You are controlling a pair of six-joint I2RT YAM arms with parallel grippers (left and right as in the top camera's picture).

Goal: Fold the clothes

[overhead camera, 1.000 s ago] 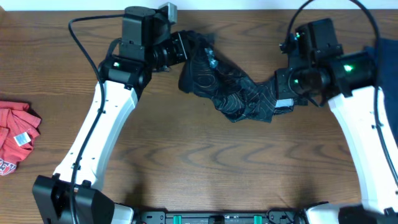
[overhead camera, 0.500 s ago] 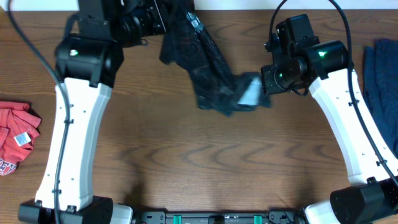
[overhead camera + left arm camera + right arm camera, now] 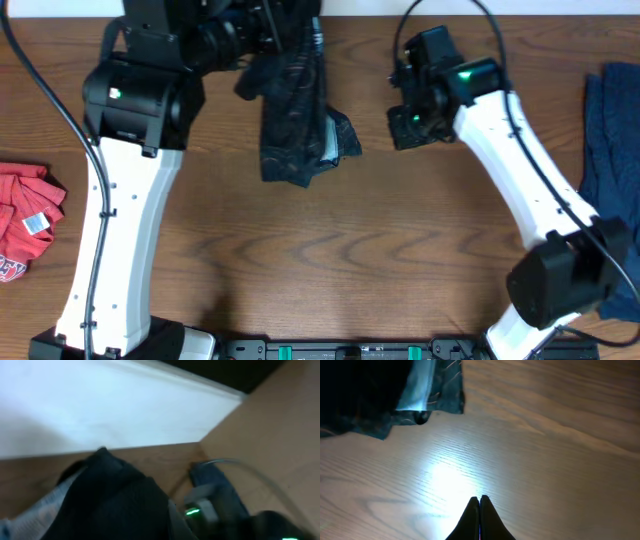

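Δ: right gripper has dropped the jersey | red shirt at left edge | blue shirt at right edge | right jaws pressed together, empty | jersey hangs bunched near far edge, pinched by left gripper

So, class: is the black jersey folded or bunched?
Bunched, not folded: the jersey hangs crumpled from the left gripper; the right gripper is shut, empty, apart from it.

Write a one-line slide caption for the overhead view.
Left gripper holds the bunched black jersey over the wooden table; right gripper, shut and empty, hovers beside it.
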